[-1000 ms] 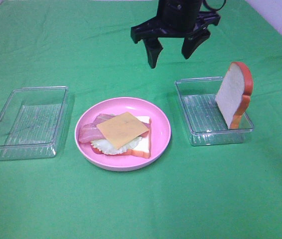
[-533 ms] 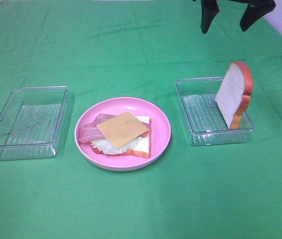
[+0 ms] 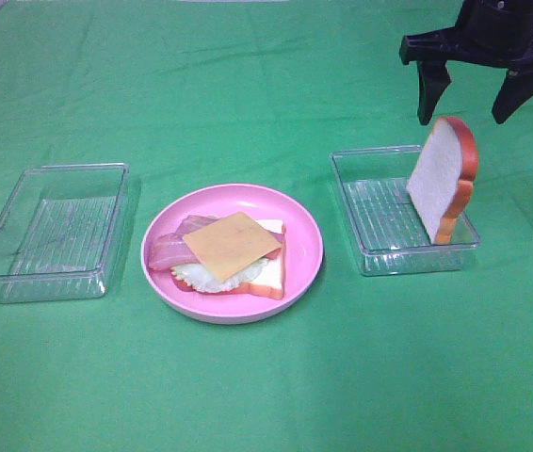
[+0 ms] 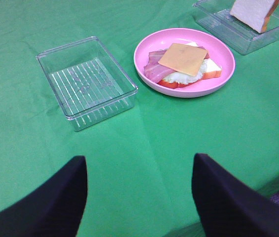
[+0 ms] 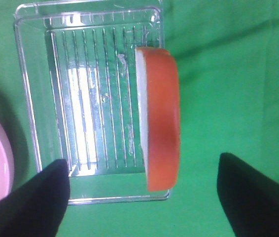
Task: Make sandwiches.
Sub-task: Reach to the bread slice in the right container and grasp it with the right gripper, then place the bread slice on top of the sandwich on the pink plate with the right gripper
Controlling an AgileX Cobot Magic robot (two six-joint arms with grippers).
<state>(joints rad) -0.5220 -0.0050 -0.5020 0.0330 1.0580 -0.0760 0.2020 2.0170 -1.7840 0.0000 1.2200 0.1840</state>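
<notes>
While both grippers' fingers (image 3: pixel 433 94) gape empty, the unfinished sandwich (image 3: pixel 229 254) shows yellow cheese uppermost.

The exterior high view looks down at a slant over the whole green cloth (image 3: pixel 248 395). The left wrist view looks low and forward across the cloth from far back. The right wrist view looks straight down, close over the right tray (image 5: pixel 55 123). All three share that tray and its upright bread slice (image 3: pixel 444 179)
</notes>
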